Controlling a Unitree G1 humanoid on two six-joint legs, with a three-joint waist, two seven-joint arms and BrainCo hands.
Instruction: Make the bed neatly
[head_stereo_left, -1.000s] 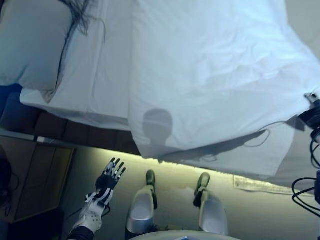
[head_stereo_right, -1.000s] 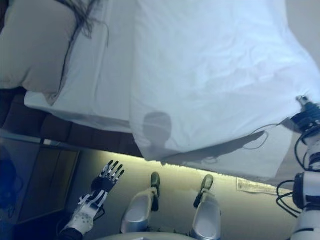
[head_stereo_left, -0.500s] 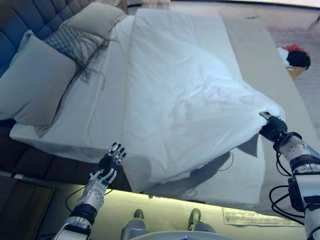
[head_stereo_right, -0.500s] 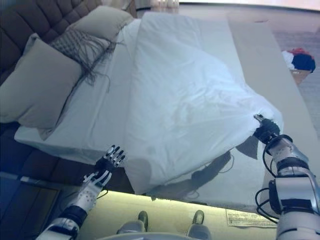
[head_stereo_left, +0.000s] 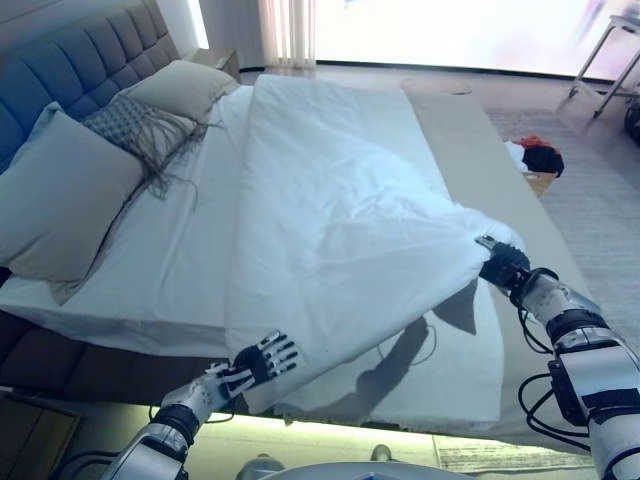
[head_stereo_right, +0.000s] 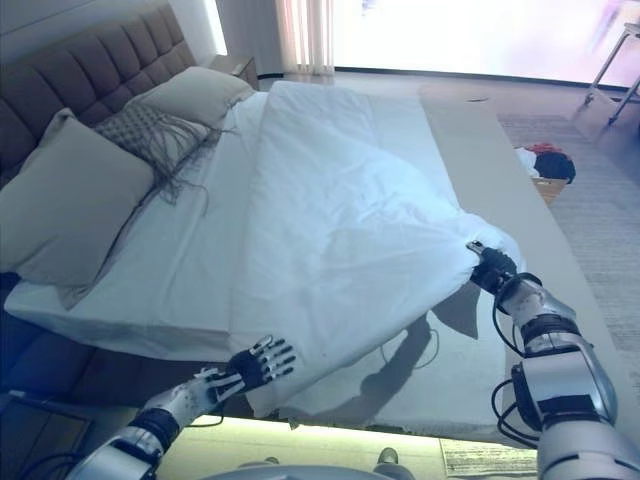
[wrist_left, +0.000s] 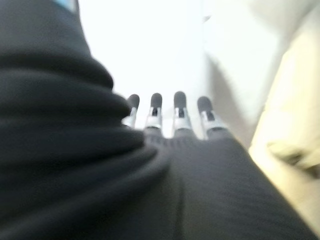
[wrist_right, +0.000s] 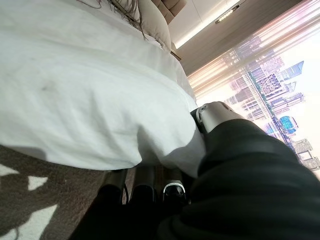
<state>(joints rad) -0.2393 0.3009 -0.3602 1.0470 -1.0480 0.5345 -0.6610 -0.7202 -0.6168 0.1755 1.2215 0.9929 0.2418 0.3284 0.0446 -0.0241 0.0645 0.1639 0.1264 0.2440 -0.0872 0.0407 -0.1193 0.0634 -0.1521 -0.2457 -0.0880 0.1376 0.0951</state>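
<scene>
My right hand (head_stereo_right: 493, 268) gripped the white duvet (head_stereo_right: 340, 230), lifting its corner; my left hand (head_stereo_right: 258, 364) stayed spread open at its near edge.

A tufted grey headboard (head_stereo_left: 60, 95) stands at left; sheer curtains (head_stereo_left: 288, 30) and a bright window (head_stereo_left: 450, 30) lie far; grey carpet (head_stereo_left: 590, 200) spreads right.

you see the bed (head_stereo_left: 470, 160) running up the frame's middle, pillows (head_stereo_left: 60, 195) at upper left, the duvet (head_stereo_left: 340, 230) across its centre. the left robot hand (head_stereo_left: 262, 360) lies at the duvet's lower corner; the right robot hand (head_stereo_left: 502, 267) grips its right-hand edge. a basket (head_stereo_left: 537, 170) sits on the floor, upper right.
</scene>
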